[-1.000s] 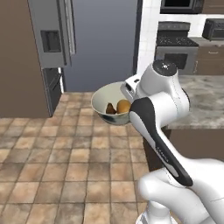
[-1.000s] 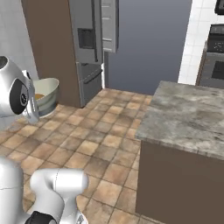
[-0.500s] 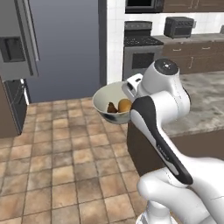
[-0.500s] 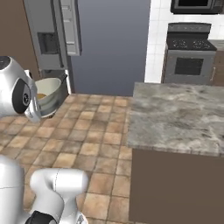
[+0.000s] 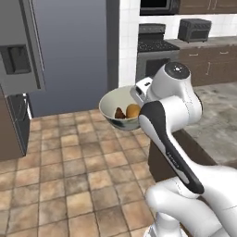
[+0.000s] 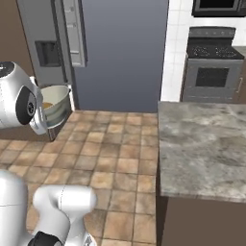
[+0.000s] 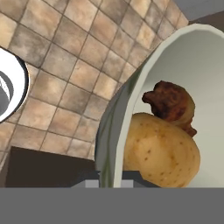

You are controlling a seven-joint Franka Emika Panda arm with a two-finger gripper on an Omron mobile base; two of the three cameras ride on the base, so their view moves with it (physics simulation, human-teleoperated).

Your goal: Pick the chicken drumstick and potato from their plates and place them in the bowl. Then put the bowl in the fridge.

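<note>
My gripper (image 7: 109,180) is shut on the rim of the cream-white bowl (image 5: 112,106), holding it up over the tiled floor. The golden potato (image 7: 162,153) and the dark brown chicken drumstick (image 7: 170,103) lie together inside the bowl (image 7: 192,65). In the left base view the potato (image 5: 133,110) and drumstick (image 5: 120,113) show low in the bowl. The right base view has the bowl (image 6: 55,103) beside my arm. The grey steel fridge (image 5: 69,51) stands ahead, its dispenser door (image 5: 18,51) shut and its other door swung open. The plates are out of view.
A stone-topped island counter (image 6: 202,149) lies close on my right. A steel stove (image 6: 211,72) and a toaster (image 5: 194,30) stand against the back wall right of the fridge (image 6: 120,53). Brown tiled floor (image 5: 69,166) stretches between me and the fridge.
The whole scene has shifted as the base drove and turned; the fridge front now looms larger ahead. The arm and the held bowl keep the same pose.
</note>
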